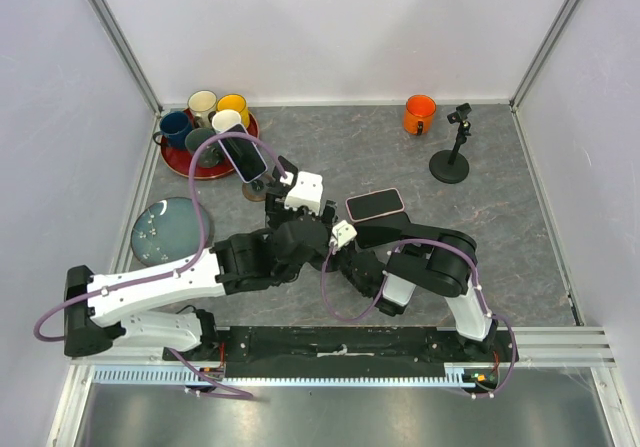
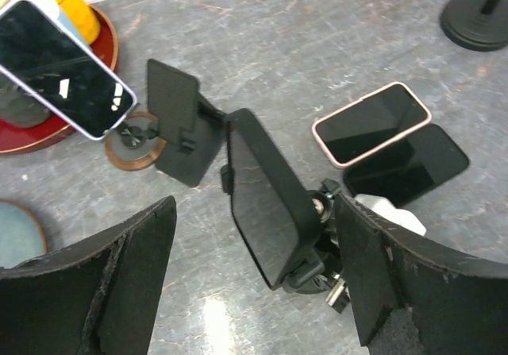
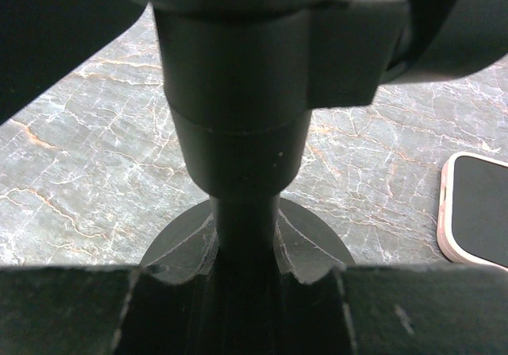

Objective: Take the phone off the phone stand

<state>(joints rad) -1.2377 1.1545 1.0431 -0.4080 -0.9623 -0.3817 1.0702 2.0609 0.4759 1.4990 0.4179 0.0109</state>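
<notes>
A black phone (image 2: 262, 200) stands tilted in the clamp of a black phone stand (image 3: 238, 133). My left gripper (image 2: 254, 212) is open, one finger on each side of the phone and not touching it. My right gripper (image 3: 246, 291) is shut on the stand's post just above its round base (image 3: 317, 244). In the top view both grippers meet mid-table, the left (image 1: 290, 199) and the right (image 1: 335, 242), and they hide the black phone.
A lilac-cased phone (image 1: 245, 155) sits on a wooden-based stand (image 2: 131, 140) just left. A pink-cased phone (image 1: 375, 204) lies flat to the right. A red tray of mugs (image 1: 205, 167), a blue plate (image 1: 165, 229), an orange mug (image 1: 419, 115) and an empty black stand (image 1: 450, 157) are around.
</notes>
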